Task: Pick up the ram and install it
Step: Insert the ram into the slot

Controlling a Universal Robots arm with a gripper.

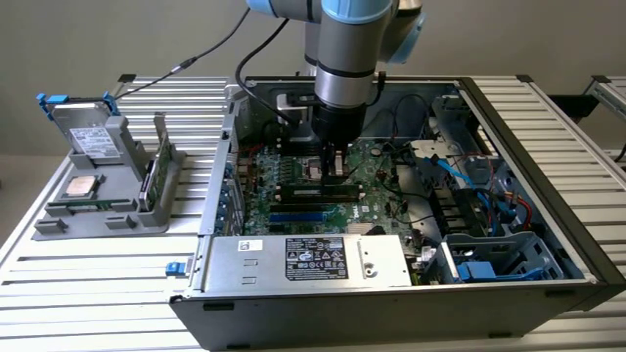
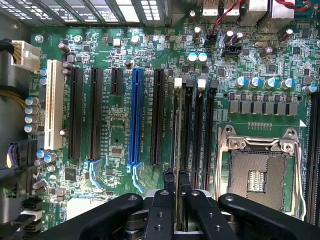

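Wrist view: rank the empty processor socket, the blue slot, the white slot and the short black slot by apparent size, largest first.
1. Empty processor socket.
2. White slot and blue slot, too alike to rank.
3. Short black slot.

A robotics lab: opened computer case (image 1: 391,312) on slatted aluminium bench (image 1: 88,282)

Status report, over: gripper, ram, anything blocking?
Gripper shut on the ram. Ram edge-on above the memory slots, beside the processor socket. No obstruction seen.
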